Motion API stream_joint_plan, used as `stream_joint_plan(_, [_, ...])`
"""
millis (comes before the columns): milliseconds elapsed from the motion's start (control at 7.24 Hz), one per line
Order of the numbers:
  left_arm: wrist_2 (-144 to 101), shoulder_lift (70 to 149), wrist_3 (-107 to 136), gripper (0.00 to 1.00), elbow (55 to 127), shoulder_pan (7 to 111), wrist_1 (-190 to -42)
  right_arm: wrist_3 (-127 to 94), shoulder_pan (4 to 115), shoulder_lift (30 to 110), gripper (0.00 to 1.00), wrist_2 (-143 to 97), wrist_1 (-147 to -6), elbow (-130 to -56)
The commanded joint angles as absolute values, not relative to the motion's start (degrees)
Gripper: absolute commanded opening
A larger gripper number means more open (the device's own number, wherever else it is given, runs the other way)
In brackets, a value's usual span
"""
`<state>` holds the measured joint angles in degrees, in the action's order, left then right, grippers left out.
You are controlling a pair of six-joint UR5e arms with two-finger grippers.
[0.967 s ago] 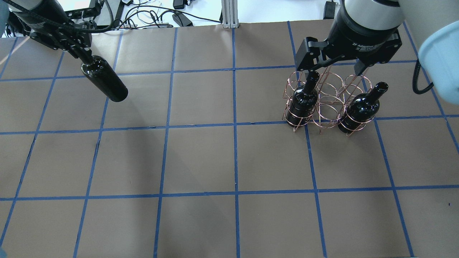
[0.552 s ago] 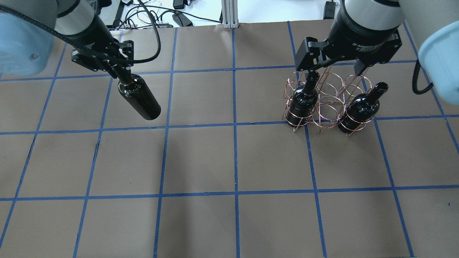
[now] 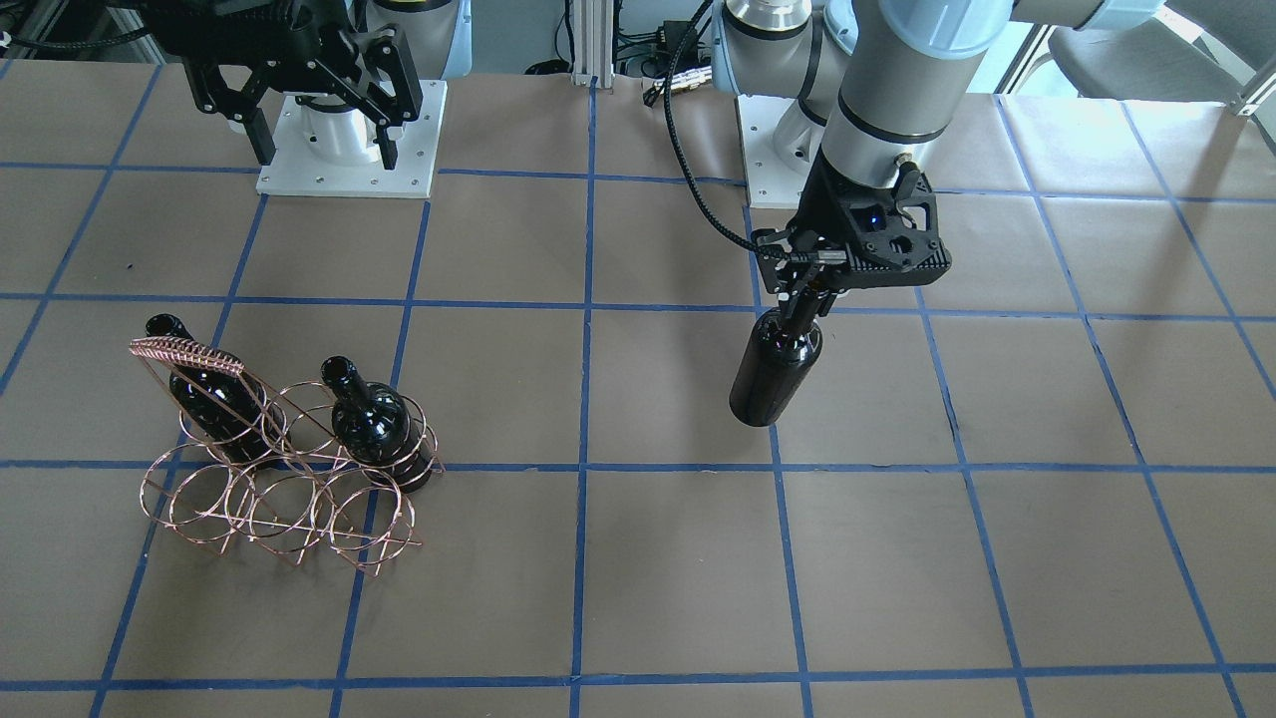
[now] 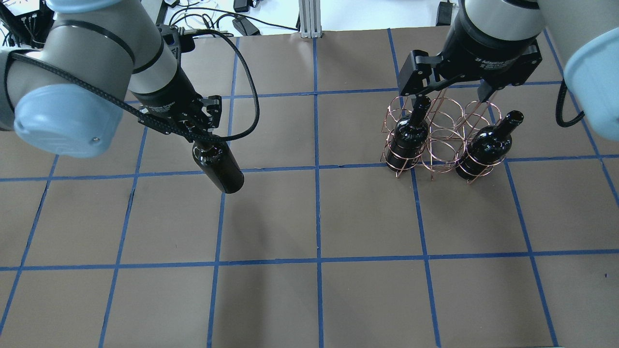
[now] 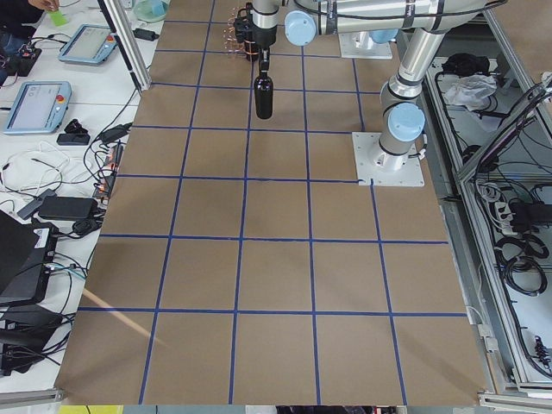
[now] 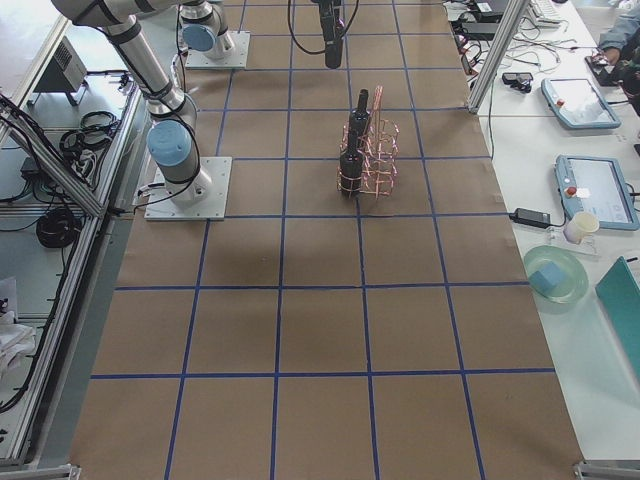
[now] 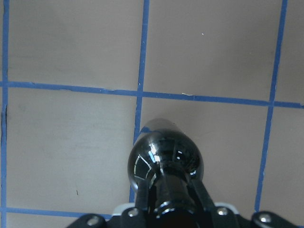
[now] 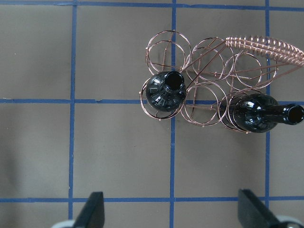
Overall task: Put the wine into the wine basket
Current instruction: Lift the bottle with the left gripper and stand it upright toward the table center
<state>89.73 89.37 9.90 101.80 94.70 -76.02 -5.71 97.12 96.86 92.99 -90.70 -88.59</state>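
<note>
My left gripper (image 4: 200, 139) is shut on the neck of a glossy black wine bottle (image 4: 221, 171) and holds it hanging upright above the table, left of centre. The bottle also shows in the front view (image 3: 770, 377) under that gripper (image 3: 802, 297), and in the left wrist view (image 7: 166, 159). The copper wire wine basket (image 4: 445, 98) stands at the right, its coiled handle (image 3: 187, 351) raised. Two look-alike bottles (image 4: 408, 137) (image 4: 485, 147) stand in the end rings of its row nearest me; the ring between them is empty. My right gripper (image 4: 449, 87) hangs open and empty above the basket (image 8: 168, 32).
Brown paper with a blue tape grid covers the table. Arm base plates (image 3: 349, 179) stand on my side of it. Cables (image 4: 208, 24) and an aluminium post (image 4: 309, 19) lie past the far edge. Tablets (image 6: 585, 190) sit on a side bench.
My left arm has carried the bottle to the right and nearer to me, towards the table's middle. The right arm, the basket and its two bottles have not moved.
</note>
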Motion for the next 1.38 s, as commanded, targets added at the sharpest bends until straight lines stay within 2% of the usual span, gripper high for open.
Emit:
stream_joint_plan(0, [89.7, 88.1, 10.1, 0.0, 106.2, 95.0, -75.0, -5.6, 97.1, 96.9, 0.99, 93.0, -90.7, -88.6])
stream_joint_plan(414, [89.3, 88.5, 10.2, 0.0, 106.3, 95.0, -75.1, -5.7, 97.1, 96.9, 0.99, 93.1, -90.7, -89.1])
stream_joint_plan(552, [89.1, 88.6, 10.2, 0.04, 106.4, 95.1, -75.1, -5.6, 97.1, 97.4, 0.99, 93.0, -90.7, -89.4])
stream_joint_plan(691, [89.2, 88.7, 9.9, 0.4, 106.4, 95.1, -75.1, -5.7, 97.1, 97.8, 0.99, 93.1, -90.7, -89.9])
stream_joint_plan(967, [89.3, 88.7, 10.1, 0.59, 106.3, 95.1, -75.2, -5.6, 97.1, 97.8, 0.99, 93.1, -90.7, -90.1])
stream_joint_plan(1105, [89.2, 88.8, 10.6, 0.77, 106.2, 95.1, -75.1, -5.7, 97.1, 97.8, 0.99, 93.1, -90.7, -90.1])
stream_joint_plan(1243, [89.1, 88.6, 10.8, 1.0, 105.6, 95.1, -75.0, -5.7, 97.1, 97.8, 0.99, 93.1, -90.7, -90.1])
